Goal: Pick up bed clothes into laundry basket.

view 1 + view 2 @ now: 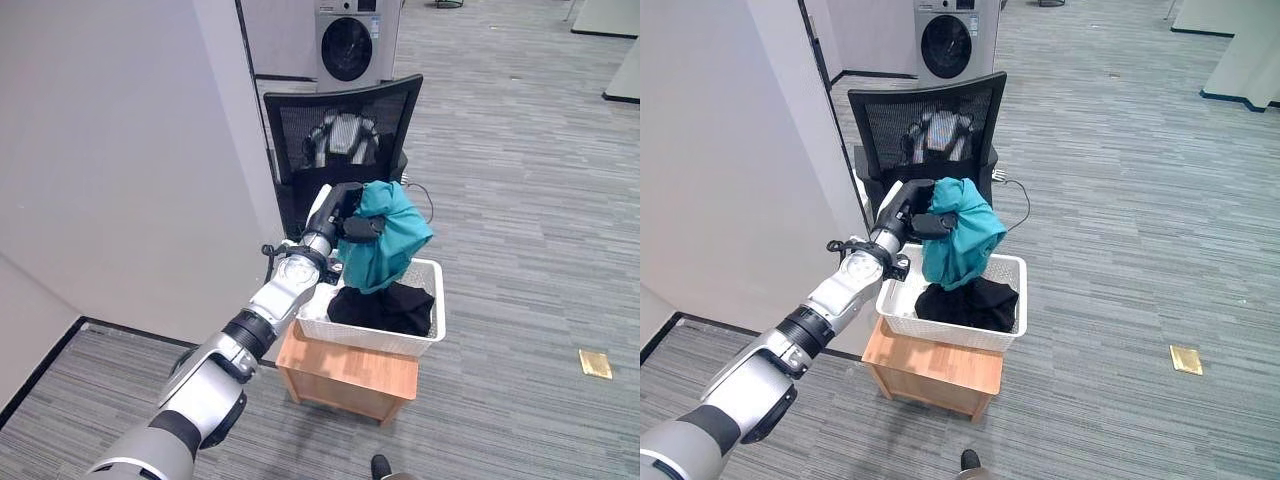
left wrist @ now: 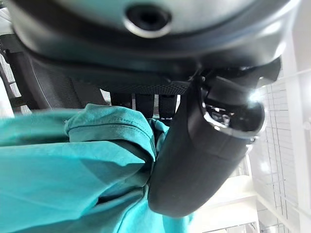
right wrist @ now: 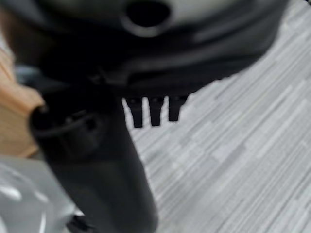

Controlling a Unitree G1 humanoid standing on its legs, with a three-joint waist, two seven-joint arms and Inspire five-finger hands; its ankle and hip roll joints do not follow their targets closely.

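One teal garment (image 1: 385,240) hangs from the left robot hand (image 1: 350,215), fingers and thumb clamped on a bunched fold near its top edge; the left wrist view shows the thumb pressed into the cloth. It's airborne above the white laundry basket (image 1: 420,345), over the basket's middle, with the lower hem dangling close to a black garment (image 1: 390,308) already lying inside. Can't tell if the hem touches it. The basket sits on a small wooden stool (image 1: 345,375) on the carpeted floor, and a black mesh chair (image 1: 340,130) stands just behind it.

The right robot hand (image 3: 150,109) shows in its own wrist view above bare floor, fingers short and straight, holding nothing.

Handling judgement: the cloth is light, soft, limp, not slippery or fragile. It drapes and swings, so a loose flap could catch on the basket rim. A pinch on a gathered fold holds fine. Likely next step: lower it over the basket centre, then release.
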